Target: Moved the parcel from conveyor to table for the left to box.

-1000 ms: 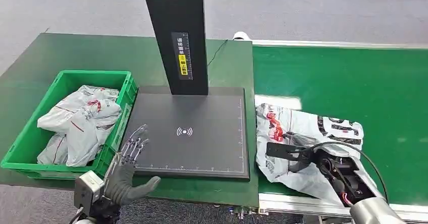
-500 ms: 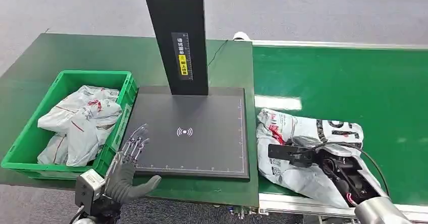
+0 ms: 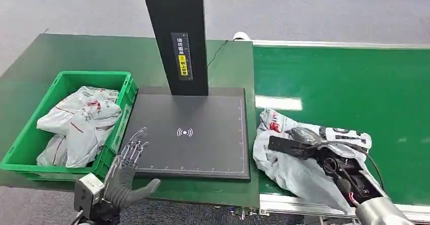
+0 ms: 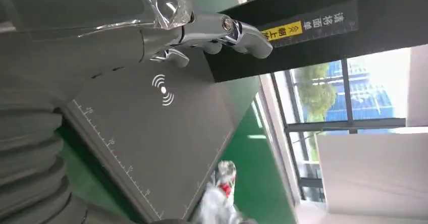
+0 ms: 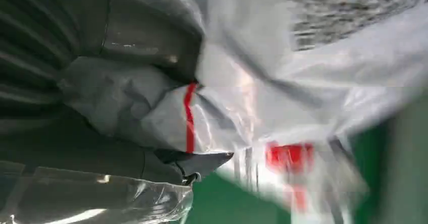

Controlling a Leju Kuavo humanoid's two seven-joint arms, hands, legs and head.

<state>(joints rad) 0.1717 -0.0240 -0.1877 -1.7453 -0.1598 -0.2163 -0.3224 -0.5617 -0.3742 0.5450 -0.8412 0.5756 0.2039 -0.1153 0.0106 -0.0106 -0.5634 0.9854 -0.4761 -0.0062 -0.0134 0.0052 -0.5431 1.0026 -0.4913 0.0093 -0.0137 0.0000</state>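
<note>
Head view: the parcel (image 3: 294, 154), a crumpled grey mailer with red and black print, is lying on the green conveyor (image 3: 345, 83), just beside the table's right edge. The right hand (image 3: 304, 146) has closed on it and is starting to lift it, dark fingers reaching across the bag toward the table and pressing into the plastic; how firmly it is gripping cannot be told from here. On the green table (image 3: 76, 52) a black scan pad (image 3: 192, 134) is sitting under a black post (image 3: 175, 32) with a yellow label. A green box (image 3: 121, 90) is standing just left of the pad, touching its edge, and is holding other grey bags (image 3: 81, 123). The left hand (image 3: 129, 166) is hovering at the table's near edge, by the pad's near left corner, with fingers spread and straight, thumb out to the side, holding nothing.

Left wrist view: the left hand (image 4: 151, 32) is stretching out flat above the pad (image 4: 161, 133), fingers extended and empty. The post (image 4: 303, 27) is rising beyond the fingertips, and the parcel (image 4: 219, 199) is showing past the pad's far edge on the conveyor (image 4: 257, 158).

Right wrist view: the right hand (image 5: 101, 108) is bunching the parcel (image 5: 282, 98) against its palm, thumb and fingers closing over folds of grey plastic with a red stripe. Much of this frame is blurring. The conveyor (image 5: 404, 173) is showing beneath the bag.
</note>
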